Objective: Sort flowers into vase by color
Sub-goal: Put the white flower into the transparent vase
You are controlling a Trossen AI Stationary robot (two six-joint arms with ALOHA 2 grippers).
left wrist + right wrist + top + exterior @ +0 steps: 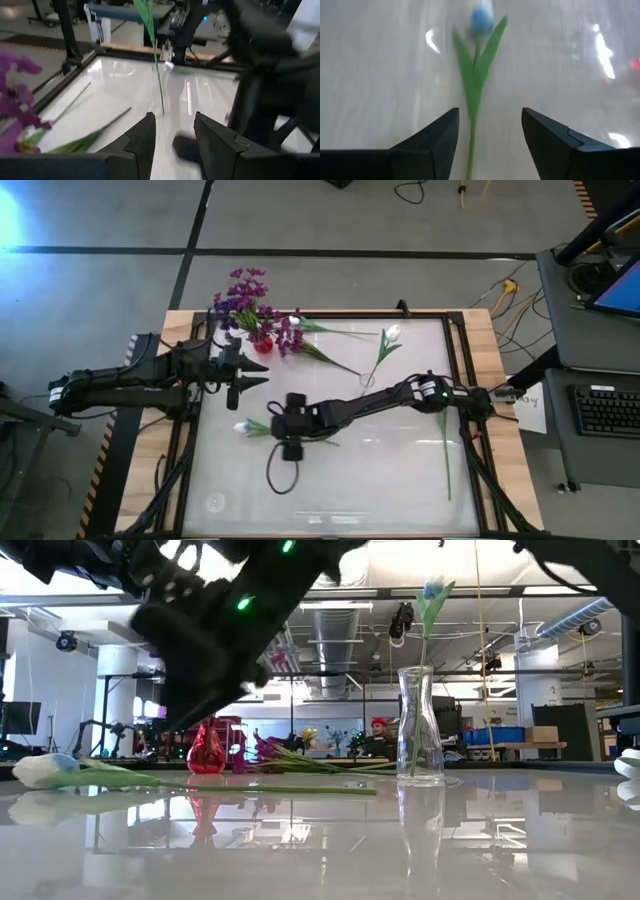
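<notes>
A white tulip lies flat on the glossy table, bud toward the left edge, its stalk running back between the fingers of my open right gripper, which hovers just above it. A clear vase near the middle holds one white tulip upright. At the far left, a red vase holds purple flowers. My left gripper waits open beside the red vase with nothing between its fingers.
A purple flower lies on the table beside the red vase, its stalk pointing toward the clear vase. A loose green stalk lies near the right rail. A black frame borders the table.
</notes>
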